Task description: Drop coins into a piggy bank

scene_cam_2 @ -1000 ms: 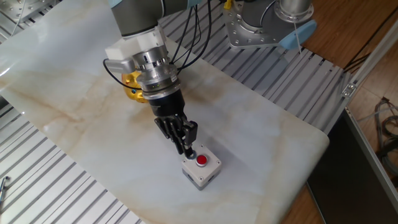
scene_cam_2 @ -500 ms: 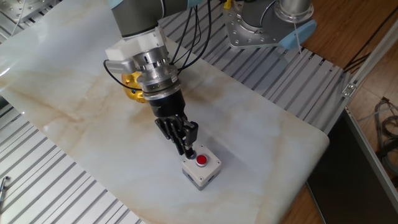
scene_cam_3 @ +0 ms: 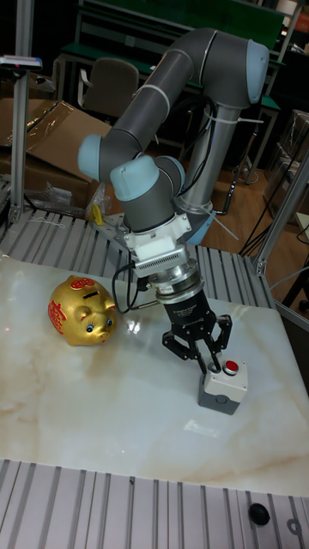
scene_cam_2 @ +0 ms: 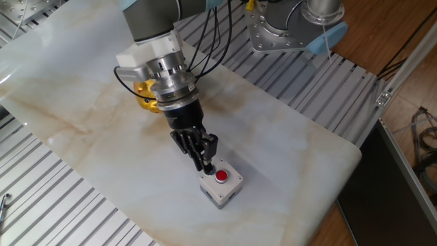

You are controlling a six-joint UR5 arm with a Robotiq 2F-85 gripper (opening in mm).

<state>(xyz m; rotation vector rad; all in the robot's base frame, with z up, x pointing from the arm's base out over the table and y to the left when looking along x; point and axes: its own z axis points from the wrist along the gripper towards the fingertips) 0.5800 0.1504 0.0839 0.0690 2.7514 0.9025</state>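
The gold piggy bank [scene_cam_3: 81, 310] with red markings stands on the marble slab at the left. In the fixed view only a bit of the piggy bank [scene_cam_2: 145, 97] shows behind the arm's wrist. My gripper [scene_cam_3: 209, 365] points down at a slant, well to the right of the pig. Its fingertips rest at the far-left edge of a grey box's top, beside the red button [scene_cam_3: 231, 367]. In the fixed view the gripper [scene_cam_2: 207, 167] has its fingers partly open. I cannot make out a coin between or under them.
The grey box [scene_cam_2: 220, 187] sits on the white marble slab [scene_cam_2: 293, 150], which lies on ribbed metal rails. A small dark round thing [scene_cam_3: 256, 513] lies on the front rail. The arm's base [scene_cam_2: 287, 31] stands behind the slab.
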